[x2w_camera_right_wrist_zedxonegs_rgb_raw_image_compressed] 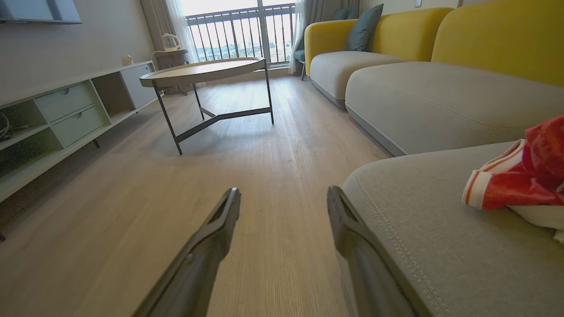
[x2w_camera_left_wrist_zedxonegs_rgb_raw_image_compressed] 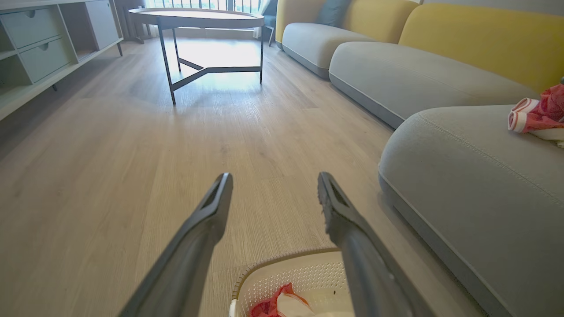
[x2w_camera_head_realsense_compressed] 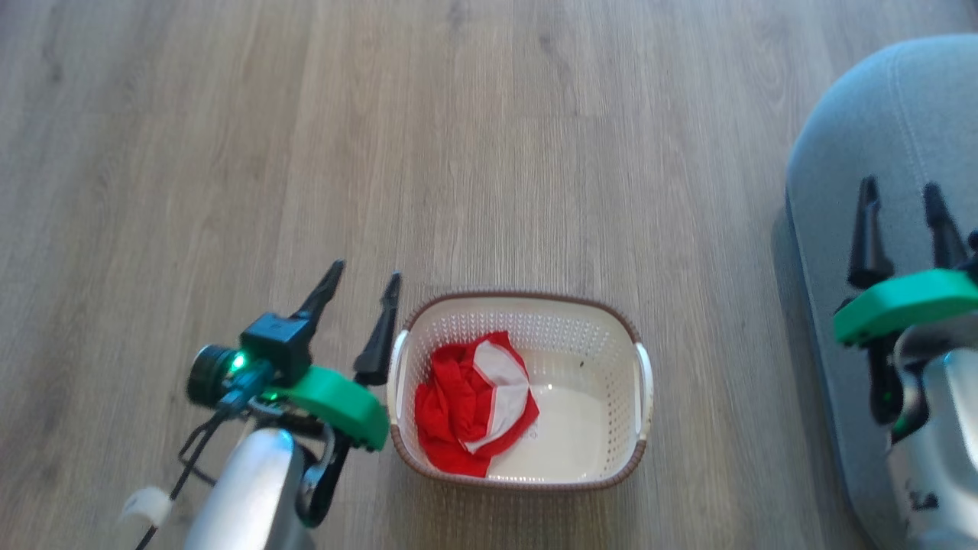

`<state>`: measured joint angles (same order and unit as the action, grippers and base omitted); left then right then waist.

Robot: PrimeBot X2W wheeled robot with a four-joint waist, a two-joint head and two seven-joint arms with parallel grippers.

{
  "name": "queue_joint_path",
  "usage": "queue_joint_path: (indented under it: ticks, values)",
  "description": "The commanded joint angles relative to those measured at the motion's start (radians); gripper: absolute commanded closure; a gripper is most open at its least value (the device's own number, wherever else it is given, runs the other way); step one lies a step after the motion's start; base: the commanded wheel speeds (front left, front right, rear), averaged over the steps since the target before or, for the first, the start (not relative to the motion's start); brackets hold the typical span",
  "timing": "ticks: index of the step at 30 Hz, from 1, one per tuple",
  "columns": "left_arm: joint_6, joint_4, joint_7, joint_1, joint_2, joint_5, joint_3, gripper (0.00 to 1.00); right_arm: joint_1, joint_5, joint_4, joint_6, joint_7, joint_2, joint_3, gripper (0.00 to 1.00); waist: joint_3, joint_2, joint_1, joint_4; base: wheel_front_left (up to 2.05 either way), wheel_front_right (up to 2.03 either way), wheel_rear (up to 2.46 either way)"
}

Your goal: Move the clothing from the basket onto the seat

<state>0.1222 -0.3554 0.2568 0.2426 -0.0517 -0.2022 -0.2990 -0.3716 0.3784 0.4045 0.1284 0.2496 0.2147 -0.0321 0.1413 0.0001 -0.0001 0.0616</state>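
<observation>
Partly done: one piece across, more to go.
A red piece (x2w_camera_right_wrist_zedxonegs_rgb_raw_image_compressed: 524, 180) lies on the seat (x2w_camera_head_realsense_compressed: 879, 137); more clothing (x2w_camera_head_realsense_compressed: 470, 409) sits in the basket (x2w_camera_head_realsense_compressed: 611, 321) on the floor (x2w_camera_head_realsense_compressed: 229, 153). The left gripper (x2w_camera_head_realsense_compressed: 365, 270) is beside the basket and the right gripper (x2w_camera_head_realsense_compressed: 899, 185) over the seat, jaws wide, empty.

The basket (x2w_camera_head_realsense_compressed: 535, 325) sits on the wooden floor (x2w_camera_head_realsense_compressed: 489, 153), near the seat (x2w_camera_head_realsense_compressed: 879, 137). Red clothing (x2w_camera_right_wrist_zedxonegs_rgb_raw_image_compressed: 515, 185) lies on the seat.

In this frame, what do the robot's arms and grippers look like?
The left gripper and right gripper each have two long, tapered dark fingers on a bright green rounded mount, above a silvery forearm. The left wrist carries a black camera block with a green light and black cables.
</observation>
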Motion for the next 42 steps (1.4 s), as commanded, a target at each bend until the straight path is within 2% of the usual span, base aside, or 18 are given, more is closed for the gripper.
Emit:
queue_joint_path:
  ticks: [1, 6, 10, 14, 27, 42]
  values:
    - [-0.01, 0.04, 0.005, 0.006, -0.001, 0.014, 0.061, 0.0, 0.017, -0.002, -0.04, 0.002, 0.012, -0.002, 0.031, 0.0, -0.029, -0.0001, 0.0001, 0.009, 0.0, 0.0, 0.0]
    - [-0.029, 0.053, 0.005, -0.056, 0.0, 0.034, 0.138, 0.0, 0.087, -0.02, -0.076, 0.002, 0.012, -0.024, 0.078, 0.0, -0.068, -0.0001, 0.0001, 0.006, 0.0, 0.0, 0.0]
    - [-0.054, 0.072, 0.005, -0.108, 0.001, 0.045, 0.191, 0.0, 0.151, -0.009, -0.094, 0.002, 0.012, -0.064, 0.073, 0.0, -0.096, -0.0001, 0.0001, 0.0, 0.0, 0.0, 0.0]
    - [-0.078, 0.094, 0.005, -0.157, 0.001, 0.041, 0.219, 0.0, 0.212, -0.032, -0.111, 0.002, 0.012, -0.078, 0.091, 0.0, -0.122, -0.0001, 0.0001, -0.006, 0.0, 0.0, 0.0]
    - [-0.105, 0.128, 0.005, -0.227, 0.001, 0.045, 0.245, 0.0, 0.337, -0.122, -0.158, 0.002, 0.012, -0.103, 0.108, 0.0, -0.158, -0.0001, 0.0001, -0.016, 0.0, 0.0, 0.0]
    - [-0.111, 0.131, 0.005, -0.235, 0.001, 0.046, 0.234, 0.0, 0.337, -0.162, -0.153, 0.002, 0.012, -0.115, 0.105, 0.0, -0.156, -0.0001, 0.0001, -0.02, 0.0, 0.0, 0.0]
